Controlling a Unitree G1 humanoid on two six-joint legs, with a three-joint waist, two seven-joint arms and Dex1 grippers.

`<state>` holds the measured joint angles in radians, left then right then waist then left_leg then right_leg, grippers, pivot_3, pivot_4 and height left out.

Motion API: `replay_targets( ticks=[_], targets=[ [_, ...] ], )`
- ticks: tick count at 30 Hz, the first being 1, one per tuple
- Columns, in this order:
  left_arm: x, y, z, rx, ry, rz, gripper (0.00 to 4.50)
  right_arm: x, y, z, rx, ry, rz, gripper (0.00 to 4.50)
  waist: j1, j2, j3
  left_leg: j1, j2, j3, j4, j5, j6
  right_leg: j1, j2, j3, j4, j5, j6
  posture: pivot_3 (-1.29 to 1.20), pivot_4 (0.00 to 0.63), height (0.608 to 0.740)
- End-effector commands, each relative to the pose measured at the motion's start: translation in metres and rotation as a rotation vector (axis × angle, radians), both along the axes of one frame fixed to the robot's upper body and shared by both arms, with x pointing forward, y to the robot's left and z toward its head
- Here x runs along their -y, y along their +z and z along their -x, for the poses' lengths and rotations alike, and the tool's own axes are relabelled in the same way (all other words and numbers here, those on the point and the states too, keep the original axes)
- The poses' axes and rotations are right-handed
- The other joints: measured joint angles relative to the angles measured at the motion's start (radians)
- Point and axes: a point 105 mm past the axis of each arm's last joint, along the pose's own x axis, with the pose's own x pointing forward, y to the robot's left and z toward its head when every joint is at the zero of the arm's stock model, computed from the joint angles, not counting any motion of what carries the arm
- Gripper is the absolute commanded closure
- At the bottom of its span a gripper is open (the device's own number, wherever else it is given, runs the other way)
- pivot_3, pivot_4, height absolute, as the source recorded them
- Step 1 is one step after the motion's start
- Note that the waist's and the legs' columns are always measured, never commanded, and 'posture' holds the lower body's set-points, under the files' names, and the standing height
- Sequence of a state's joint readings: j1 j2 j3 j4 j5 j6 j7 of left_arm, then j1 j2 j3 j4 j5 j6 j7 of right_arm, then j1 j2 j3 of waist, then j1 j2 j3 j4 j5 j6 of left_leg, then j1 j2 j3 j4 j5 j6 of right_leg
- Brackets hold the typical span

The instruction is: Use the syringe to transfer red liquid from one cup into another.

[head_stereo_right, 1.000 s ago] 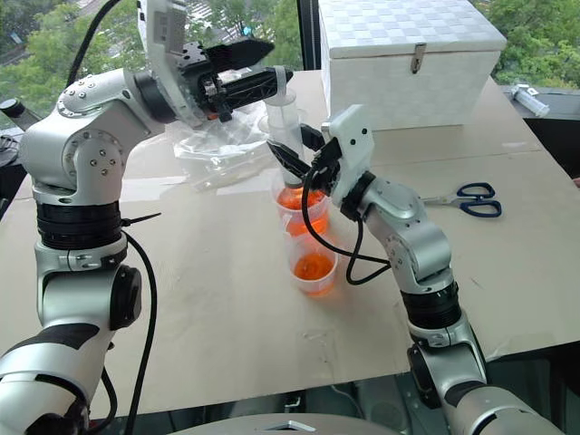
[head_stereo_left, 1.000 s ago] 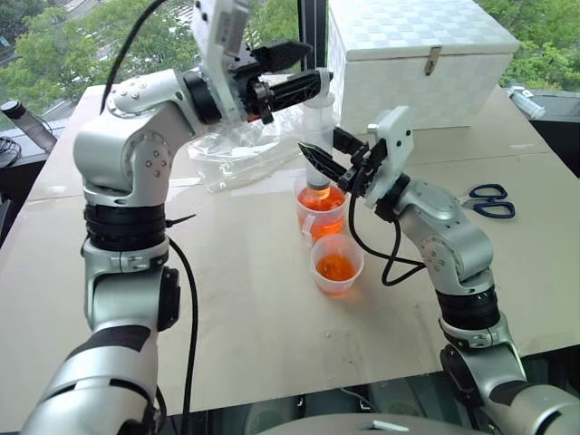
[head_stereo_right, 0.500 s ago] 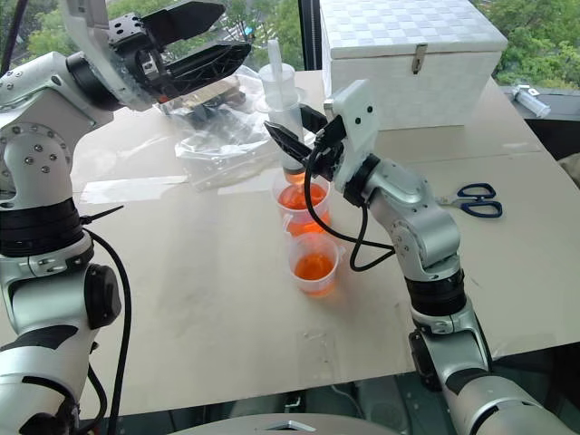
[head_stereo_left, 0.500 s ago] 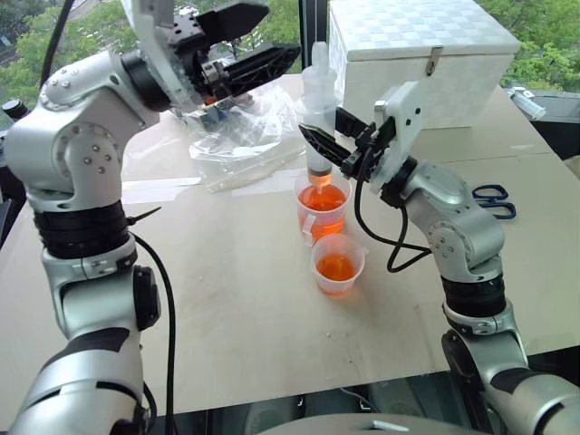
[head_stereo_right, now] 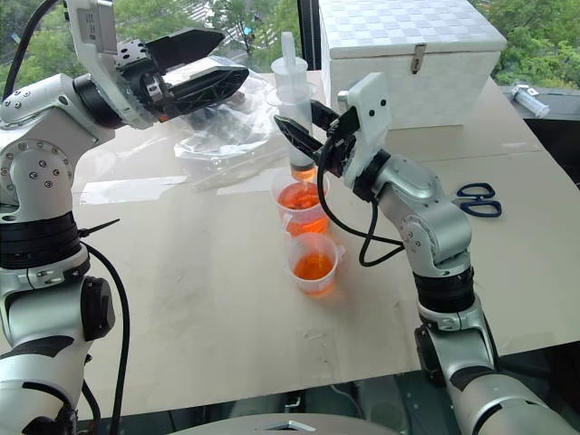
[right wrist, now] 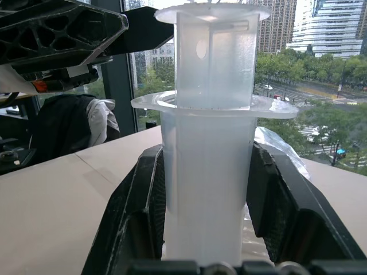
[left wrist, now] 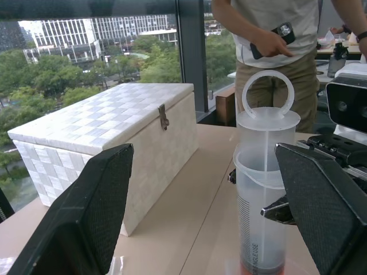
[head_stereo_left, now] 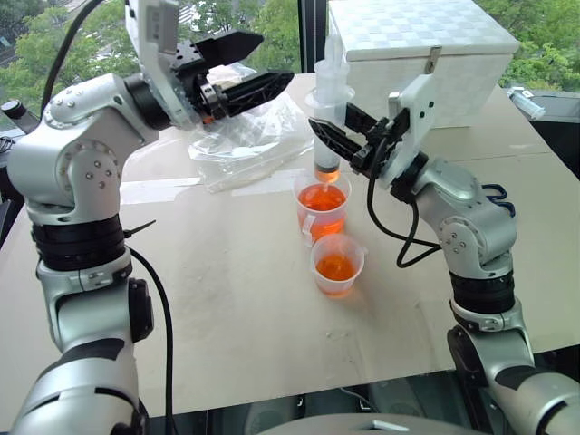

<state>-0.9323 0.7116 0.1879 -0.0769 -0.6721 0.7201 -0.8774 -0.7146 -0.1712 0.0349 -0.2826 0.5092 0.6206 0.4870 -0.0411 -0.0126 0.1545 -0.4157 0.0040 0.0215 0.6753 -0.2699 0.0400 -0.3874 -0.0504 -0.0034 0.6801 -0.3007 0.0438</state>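
Clear plastic catches the daylight as the right gripper [head_stereo_left: 337, 138] clamps its two black fingers around the barrel of the syringe [head_stereo_left: 329, 109], holding it upright directly above the taller cup [head_stereo_left: 322, 205], the tan tip just over the rim. A little red liquid [head_stereo_left: 322, 198] shows low in the syringe barrel, and the plunger stands partly raised. The taller cup, with a white tape strip on its side, sits near the middle of the worktop [head_stereo_left: 245, 308] and holds the orange-red fluid. Just nearer stands the shorter cup [head_stereo_left: 337, 264], also part filled with it. The left gripper [head_stereo_left: 243, 68] hangs in the air to the left of the syringe, well apart from it, its fingers spread and holding nothing. Under it a crumpled clear plastic bag [head_stereo_left: 245, 140] lies on the worktop. A white woven box [head_stereo_left: 426, 54] with a metal clasp stands at the far side, and blue-handled scissors [head_stereo_right: 471, 199] lie to the right. In the left wrist view a person [left wrist: 275, 51] stands beyond the worktop.
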Motion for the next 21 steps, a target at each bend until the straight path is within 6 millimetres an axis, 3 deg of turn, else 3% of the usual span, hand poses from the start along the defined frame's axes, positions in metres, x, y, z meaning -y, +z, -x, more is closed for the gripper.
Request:
replay_targets(
  ticks=[1, 6, 11, 15, 21],
  targets=[
    [0.0, 0.017, 0.011, 0.072, -0.019, 0.021, 0.5, 0.012, 0.03, 0.02, 0.072, 0.082, -0.076, 2.92, 0.001, 0.0, 0.0, 0.0, 0.0, 0.0, 0.0, 0.0, 0.0, 0.0, 0.0, 0.0, 0.0, 0.0, 0.0, 0.0, 0.15, 0.74],
    [0.001, 0.022, 0.017, 0.076, -0.065, 0.043, 0.5, 0.03, 0.039, 0.046, 0.1, 0.204, -0.077, 2.92, 0.003, 0.0, 0.0, 0.0, 0.0, 0.0, 0.0, 0.0, 0.0, 0.0, -0.001, 0.0, 0.0, 0.0, 0.0, 0.0, 0.15, 0.74],
    [0.005, 0.024, 0.027, 0.064, -0.142, 0.057, 0.5, 0.041, 0.034, 0.074, 0.094, 0.336, -0.029, 2.92, 0.003, 0.0, 0.0, 0.0, 0.0, -0.001, 0.0, 0.0, 0.0, 0.001, -0.001, 0.001, -0.001, 0.0, 0.0, 0.0, 0.15, 0.74],
    [0.014, 0.019, 0.034, 0.04, -0.219, 0.036, 0.5, 0.038, 0.019, 0.091, 0.061, 0.414, 0.033, 2.92, 0.002, 0.0, 0.0, 0.0, 0.0, -0.001, 0.0, 0.0, 0.0, 0.001, -0.001, 0.002, -0.001, 0.0, 0.0, 0.0, 0.15, 0.74],
    [0.035, 0.01, 0.053, 0.003, -0.385, -0.011, 0.5, 0.029, -0.007, 0.099, 0.027, 0.451, 0.071, 2.92, 0.005, 0.0, 0.0, 0.0, 0.0, -0.001, 0.001, 0.0, 0.0, 0.001, -0.001, 0.003, -0.001, 0.0, 0.0, 0.0, 0.15, 0.74]
  ],
)
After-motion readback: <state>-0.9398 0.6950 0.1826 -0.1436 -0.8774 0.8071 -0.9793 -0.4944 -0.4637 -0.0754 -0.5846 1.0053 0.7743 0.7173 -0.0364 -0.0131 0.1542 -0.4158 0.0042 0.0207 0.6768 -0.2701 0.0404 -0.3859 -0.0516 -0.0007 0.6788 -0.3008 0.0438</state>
